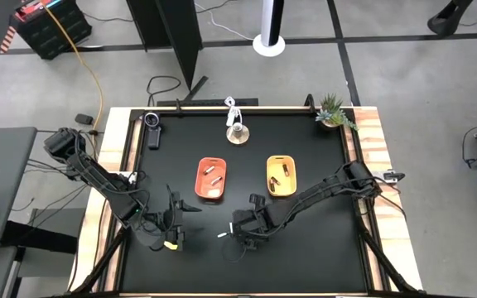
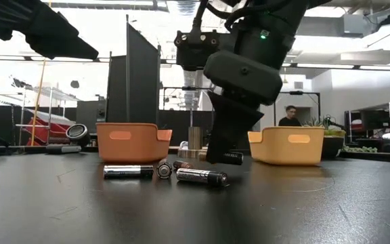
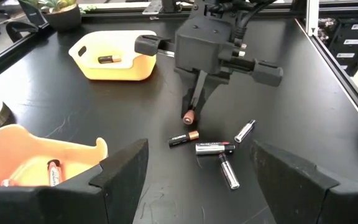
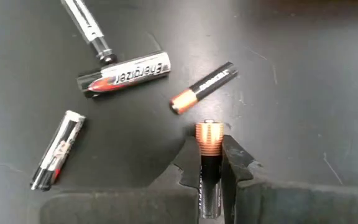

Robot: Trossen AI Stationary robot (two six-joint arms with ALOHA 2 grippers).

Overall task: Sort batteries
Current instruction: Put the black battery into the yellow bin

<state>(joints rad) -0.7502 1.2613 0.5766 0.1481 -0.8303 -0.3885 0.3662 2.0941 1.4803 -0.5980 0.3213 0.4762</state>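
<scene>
Near the front middle of the table, your right gripper (image 3: 190, 107) is clenched on a dark, copper-capped battery (image 4: 207, 152), holding it just off the black tabletop (image 1: 321, 240) above the loose pile. Four cells lie below it: a second copper-capped battery (image 4: 204, 86) closest to the fingers, a silvery Energizer cell (image 4: 123, 74), and two more silvery cells (image 4: 57, 149), one angled off by itself. Sorting looks part done. The yellow tray (image 1: 281, 175) already holds at least one dark, copper-ended cell (image 3: 107, 59), and the orange tray (image 1: 210, 178) holds a couple of pale cells, one with red markings (image 3: 53, 171). By that pattern you would judge the held battery bound for the yellow tray, the silvery ones for the orange. So roughly five left to place, counting the one in the grip. Your left gripper (image 3: 197, 171) waits toward the front left of the table, fingers spread apart and empty, facing the pile.
</scene>
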